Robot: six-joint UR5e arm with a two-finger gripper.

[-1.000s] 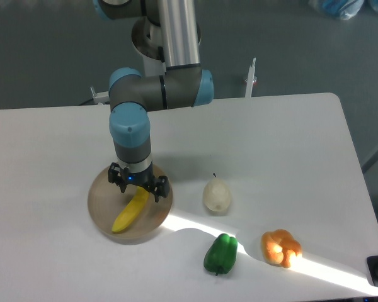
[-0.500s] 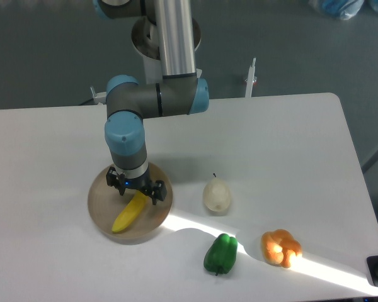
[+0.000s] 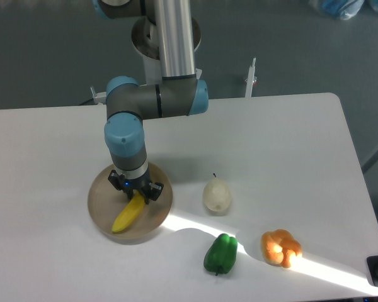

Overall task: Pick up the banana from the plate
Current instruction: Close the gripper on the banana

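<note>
On the plate (image 3: 101, 204) lies the banana (image 3: 128, 214), its upper end between the gripper (image 3: 136, 189) fingers, whose grasp I cannot tell.

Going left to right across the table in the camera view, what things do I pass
plate with the banana on it and the gripper over the banana's upper end → pale pear → green pepper → bread roll
</note>
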